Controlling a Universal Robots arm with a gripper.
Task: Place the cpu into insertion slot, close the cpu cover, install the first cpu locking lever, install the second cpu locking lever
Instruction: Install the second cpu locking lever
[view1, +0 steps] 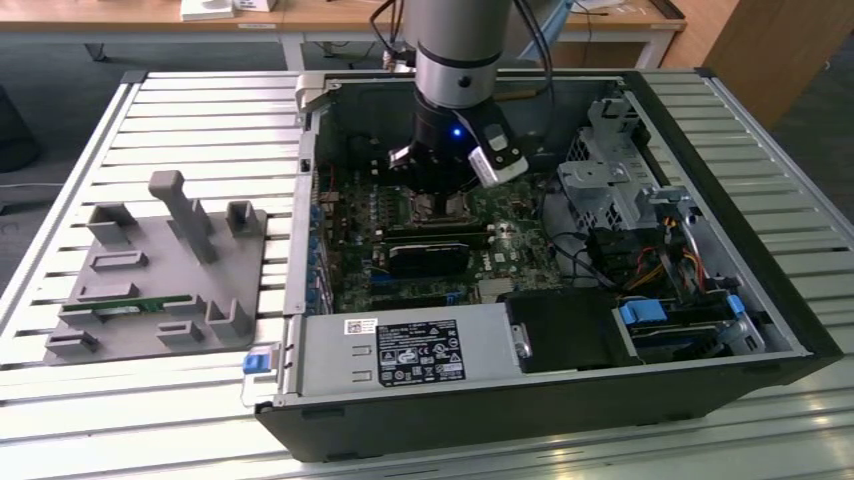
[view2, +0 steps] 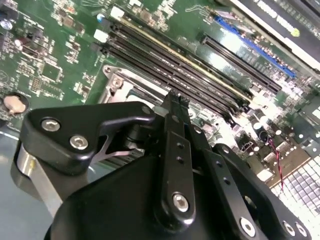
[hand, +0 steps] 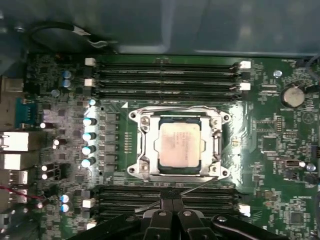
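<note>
Slatted metal workbench (view1: 80, 150), pale grey, carrying an open black computer case (view1: 747, 330) laid on its side; wooden desks stand along the far edge of the exterior view.

Grey fixture tray (view1: 160, 270): sits on the bench at the exterior view's left, beside the case, with upright pegs and blocks.

Power-supply box (view1: 400, 352): grey, labelled, in the near part of the case.

Drive cage (view1: 607, 185): silver metal, at the exterior view's right inside the case.

Motherboard (hand: 280, 150): green, lying flat in the case floor, with rows of long black memory slots (hand: 165, 75) on either side of the socket area.

Cpu (hand: 178, 145): dull silver square, seated flat in the insertion slot (hand: 179, 121) (only a thin dark border of the socket shows around the chip).

Cpu cover (hand: 145, 145): silver metal frame, lying down flat around the chip, its window framing the metal top.

Locking lever (hand: 172, 192): thin wire rod slanting away from the cover's edge nearest the gripper, out over the memory slots; whether it is latched cannot be told.

Gripper (hand: 172, 202): black, hanging from the arm (view1: 458, 50) low over the socket area in the exterior view. Its two fingertips are pressed together with no gap, holding nothing, just beside the lever and over the memory slots next to the socket.
</note>
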